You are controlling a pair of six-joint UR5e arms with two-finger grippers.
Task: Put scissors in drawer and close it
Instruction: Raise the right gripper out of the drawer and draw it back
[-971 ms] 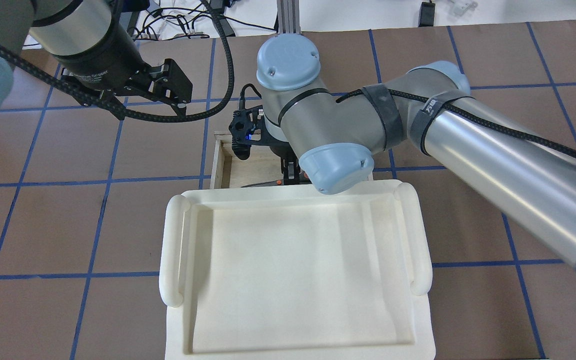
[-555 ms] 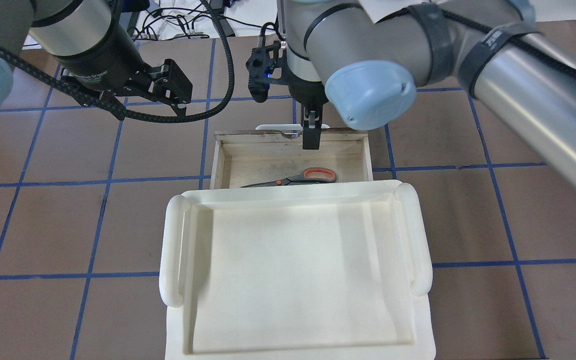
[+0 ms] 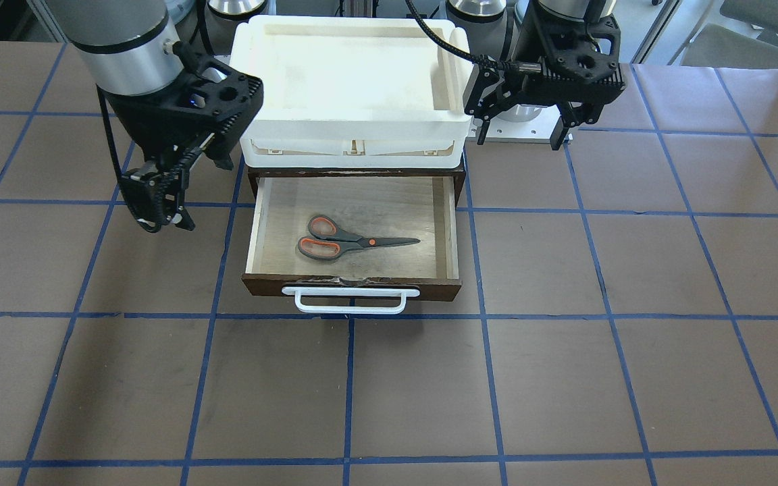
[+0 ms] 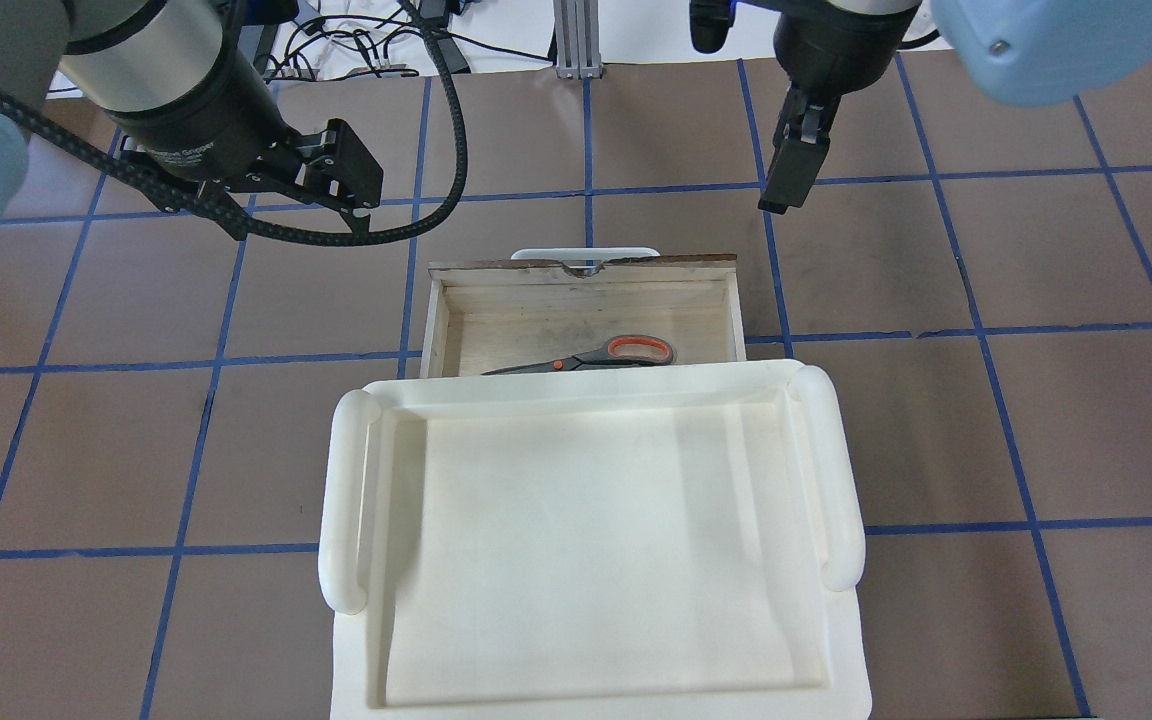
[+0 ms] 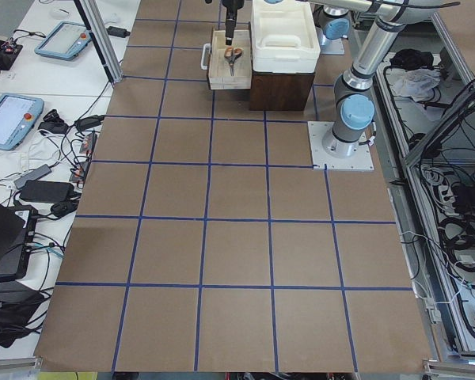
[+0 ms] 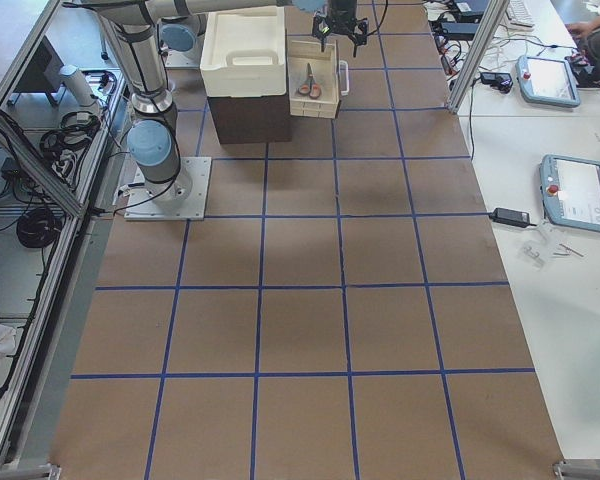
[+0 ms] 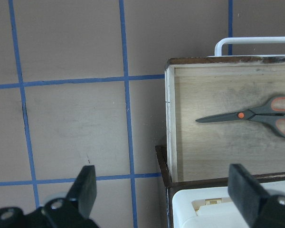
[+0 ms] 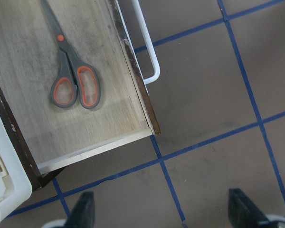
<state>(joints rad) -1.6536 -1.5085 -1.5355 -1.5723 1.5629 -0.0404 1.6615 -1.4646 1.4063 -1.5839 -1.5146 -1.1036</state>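
Observation:
The scissors point(image 3: 352, 240) lie flat in the open drawer point(image 3: 352, 287), handles toward its right end in the overhead view point(image 4: 604, 354). They also show in both wrist views point(image 7: 256, 115) point(image 8: 69, 78). The drawer's white loop handle point(image 3: 351, 301) faces away from the robot. My right gripper point(image 4: 782, 192) is open and empty. It hangs above the table beyond the drawer's front right corner; its fingers point(image 8: 83, 211) stand wide apart. My left gripper point(image 4: 351, 185) is open and empty, above the table to the left of the drawer point(image 7: 168, 118).
A large white plastic tray point(image 4: 346, 500) sits on the dark cabinet over the drawer and hides the drawer's rear part from above. Brown table mats with blue tape lines surround it. Cables and tablets lie off the table's ends.
My right gripper rose out of the drawer and moved away to the far right, leaving the scissors lying inside. The left arm has not moved.

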